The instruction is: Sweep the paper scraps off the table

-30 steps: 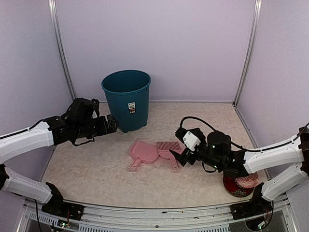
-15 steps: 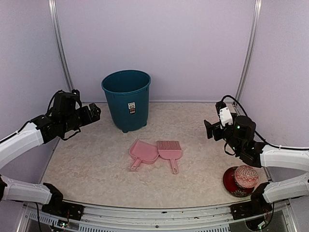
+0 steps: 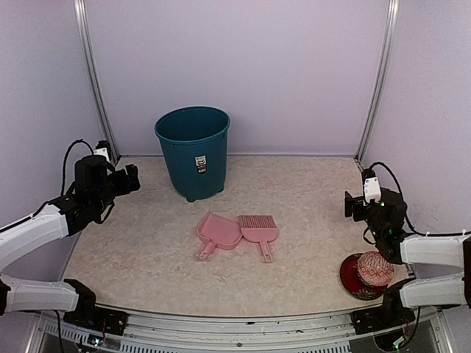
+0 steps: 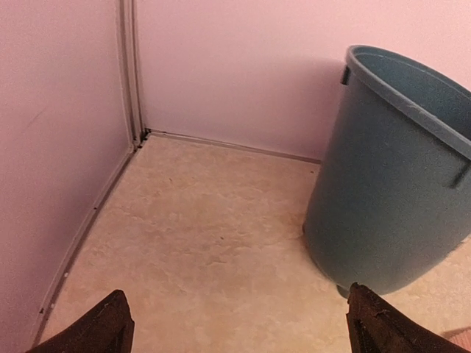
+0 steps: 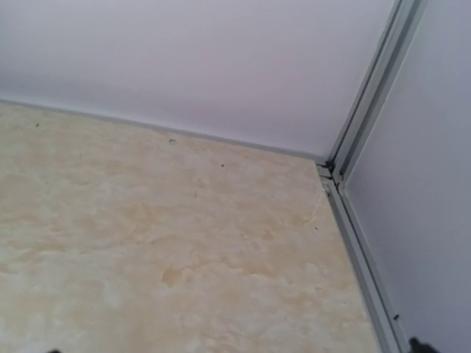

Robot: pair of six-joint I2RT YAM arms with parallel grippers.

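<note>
Beige desk (image 3: 309, 191) looks scrap-free, dustpan (image 3: 218, 232) and brush (image 3: 259, 228) laid together.
Left pincer (image 3: 131, 179), right pincer (image 3: 351, 206): apart, empty, seemingly finished.

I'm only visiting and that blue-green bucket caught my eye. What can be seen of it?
The bucket is teal, plastic-looking, round and tapering downward, with a rolled rim and a small white label on its front. It stands upright on the table, near the back wall. Nothing else touches it; its contents are hidden.
</note>
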